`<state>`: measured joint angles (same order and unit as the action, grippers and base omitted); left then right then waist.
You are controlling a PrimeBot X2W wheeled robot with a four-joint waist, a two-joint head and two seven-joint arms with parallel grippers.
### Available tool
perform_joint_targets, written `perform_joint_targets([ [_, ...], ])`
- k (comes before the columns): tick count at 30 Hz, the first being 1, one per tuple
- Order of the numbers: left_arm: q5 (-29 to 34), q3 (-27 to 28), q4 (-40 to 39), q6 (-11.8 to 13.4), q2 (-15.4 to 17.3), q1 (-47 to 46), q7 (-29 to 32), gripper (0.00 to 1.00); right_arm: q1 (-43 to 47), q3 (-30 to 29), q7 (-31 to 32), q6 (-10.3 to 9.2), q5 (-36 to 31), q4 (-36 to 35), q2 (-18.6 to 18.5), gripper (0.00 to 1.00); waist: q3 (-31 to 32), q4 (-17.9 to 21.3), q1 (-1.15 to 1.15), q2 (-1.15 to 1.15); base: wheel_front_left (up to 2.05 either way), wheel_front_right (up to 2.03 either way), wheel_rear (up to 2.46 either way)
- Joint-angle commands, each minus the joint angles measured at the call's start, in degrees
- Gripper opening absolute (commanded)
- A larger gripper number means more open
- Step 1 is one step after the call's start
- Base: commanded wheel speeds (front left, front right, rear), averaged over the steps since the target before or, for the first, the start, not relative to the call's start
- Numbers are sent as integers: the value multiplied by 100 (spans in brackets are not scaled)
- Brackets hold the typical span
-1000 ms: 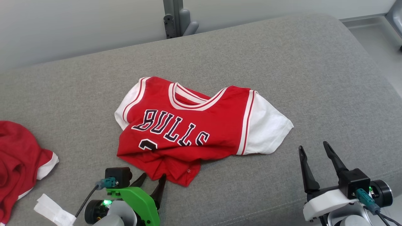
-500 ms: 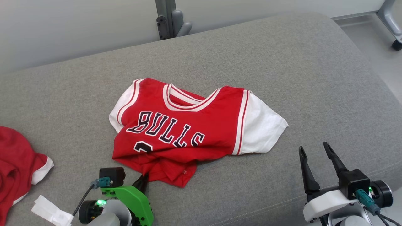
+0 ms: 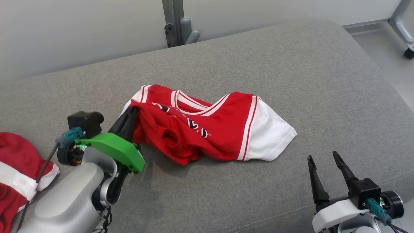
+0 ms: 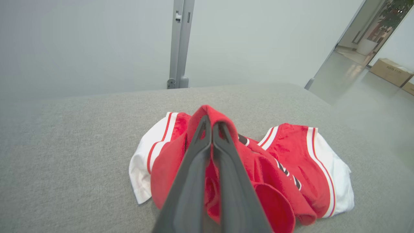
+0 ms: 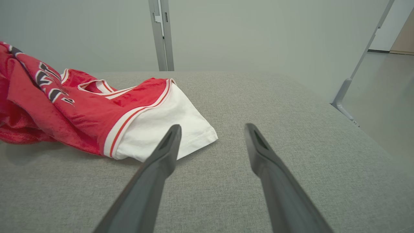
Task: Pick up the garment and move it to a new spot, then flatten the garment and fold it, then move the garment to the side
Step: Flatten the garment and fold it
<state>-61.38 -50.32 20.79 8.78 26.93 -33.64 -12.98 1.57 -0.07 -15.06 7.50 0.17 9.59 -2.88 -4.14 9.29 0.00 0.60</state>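
- Red cloth on grey, head view: the garment (image 3: 226, 129), a red basketball top with white sleeves, lies bunched near the middle of the grey upholstered cushion (image 3: 291, 64). The left gripper (image 3: 132, 111) is clamped on the garment's left edge and lifts a fold of red fabric off the surface, while the rest rests on the cushion. The right gripper (image 3: 323, 157) sits at the lower right, fingers spread wide and empty, apart from the white sleeve (image 3: 275, 136). A second red cloth (image 3: 16, 161) lies at the far left, well apart.
- Left wrist view: the two dark fingers are pressed together, with red fabric draped over their tips and caught between them. The rest of the garment (image 4: 291, 152) sags to the cushion below.
- Right wrist view: the open fingers frame bare cushion with nothing between them. One fingertip lines up with the hem of the white sleeve, but does not touch it.
- Progress, as a judgement: the flattening looks under way. The grip is taken and the garment is only partly raised. Folding and the final move to the side remain.
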Motion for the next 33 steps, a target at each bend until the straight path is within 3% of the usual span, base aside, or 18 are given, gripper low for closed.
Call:
perform_joint_targets([
  [1,21,44,-196,59,90,-129,41,0,46,7,-18,-2,40,10,-3,100,20,-1,0,-60,0,0,0],
  [6,99,189,-1104,310,344,-559,328,0,16,35,-18,-2,91,30,-3,100,29,27,0,-60,0,0,0],
  [11,-182,468,-1366,476,488,-751,569,0,-15,73,-18,-2,151,38,-3,100,4,109,0,-60,0,0,0],
  [19,-796,858,-443,645,822,-131,711,0,-6,17,-18,-2,164,29,-2,100,-111,205,0,-60,0,0,0],
  [24,-935,806,619,271,506,167,508,0,52,23,-18,-2,73,81,-2,100,-153,112,0,-60,0,0,0],
  [25,-933,793,844,208,430,181,447,13,58,47,-18,-3,49,87,-3,100,-144,86,0,-60,0,0,0],
  [26,-915,776,1054,141,346,181,374,42,55,76,-18,-2,34,94,-2,100,-132,65,0,-60,0,0,0],
  [27,-896,762,1250,96,258,156,304,98,36,102,-18,-2,18,93,-2,100,-142,45,0,-60,0,0,0],
  [33,-749,700,2054,-310,-150,48,-25,100,-42,154,-18,-2,8,86,-4,100,-141,-63,0,-60,0,0,0],
])
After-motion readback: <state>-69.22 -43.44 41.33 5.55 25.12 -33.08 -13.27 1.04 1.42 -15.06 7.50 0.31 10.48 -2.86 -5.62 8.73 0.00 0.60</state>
